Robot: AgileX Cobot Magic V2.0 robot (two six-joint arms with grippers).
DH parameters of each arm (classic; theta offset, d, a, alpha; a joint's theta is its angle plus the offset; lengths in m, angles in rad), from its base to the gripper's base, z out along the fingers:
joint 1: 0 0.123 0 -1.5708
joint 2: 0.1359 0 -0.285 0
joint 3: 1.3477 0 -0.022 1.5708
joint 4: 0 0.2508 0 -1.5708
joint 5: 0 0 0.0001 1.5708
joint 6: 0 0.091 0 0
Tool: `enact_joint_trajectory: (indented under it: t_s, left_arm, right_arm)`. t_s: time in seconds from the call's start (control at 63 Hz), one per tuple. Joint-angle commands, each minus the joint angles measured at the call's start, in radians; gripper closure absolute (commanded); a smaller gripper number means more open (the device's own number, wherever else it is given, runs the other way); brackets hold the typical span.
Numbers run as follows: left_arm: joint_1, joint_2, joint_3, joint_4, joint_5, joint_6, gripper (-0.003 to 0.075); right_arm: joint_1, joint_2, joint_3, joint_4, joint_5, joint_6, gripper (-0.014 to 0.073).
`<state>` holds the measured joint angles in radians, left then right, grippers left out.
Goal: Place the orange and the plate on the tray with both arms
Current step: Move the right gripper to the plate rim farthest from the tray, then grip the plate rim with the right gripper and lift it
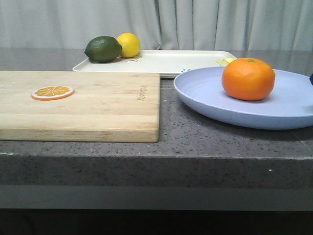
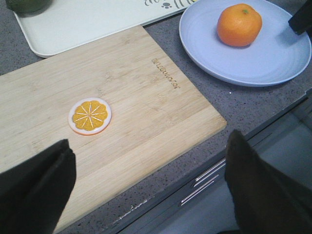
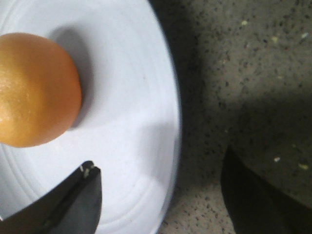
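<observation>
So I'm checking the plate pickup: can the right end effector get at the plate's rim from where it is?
Probably yes. The right end effector is open, one finger over the plate, the other outside its rim; the orange sits clear.

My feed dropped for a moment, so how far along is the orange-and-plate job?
Done: the orange sits on the plate. In hand: the right gripper is open, its fingers straddling the plate's rim. Left: the plate is on the counter beside the tray, not on it. The left gripper hangs open over the cutting board.
</observation>
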<state>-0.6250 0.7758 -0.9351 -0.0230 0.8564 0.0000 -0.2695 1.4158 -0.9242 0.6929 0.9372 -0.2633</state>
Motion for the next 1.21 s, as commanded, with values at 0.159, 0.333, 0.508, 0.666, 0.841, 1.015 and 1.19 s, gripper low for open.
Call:
enact_joint_trajectory:
  t_s: [0.159, 0.333, 0.508, 0.666, 0.841, 1.015, 1.19]
  left_arm:
    - [0.003, -0.003, -0.025, -0.002, -0.070, -0.010, 0.0120]
    - [0.003, -0.003, -0.025, -0.002, -0.070, -0.010, 0.0120]
    - [0.003, -0.003, -0.025, -0.002, -0.070, -0.010, 0.0120]
    - [0.003, -0.003, -0.025, -0.002, -0.070, -0.010, 0.0120]
    - [0.003, -0.003, -0.025, -0.002, -0.070, -0.010, 0.0120]
    - [0.003, -0.003, -0.025, -0.002, -0.068, -0.010, 0.0120]
    - [0.003, -0.003, -0.025, -0.002, -0.068, -0.010, 0.0120]
  right_arm:
    - [-0.006, 0.025, -0.031, 0.111, -0.036, -0.018, 0.0153]
    - [-0.006, 0.052, -0.031, 0.114, -0.037, -0.018, 0.0326]
    - [-0.006, 0.058, -0.031, 0.116, -0.043, -0.018, 0.0463]
    - [-0.006, 0.058, -0.031, 0.116, -0.043, -0.018, 0.0553]
    - [-0.007, 0.058, -0.031, 0.116, -0.047, -0.018, 0.0630]
    - [-0.007, 0.057, -0.031, 0.117, -0.049, -0.018, 0.0714]
    - [-0.007, 0.054, -0.042, 0.118, -0.026, -0.018, 0.0712]
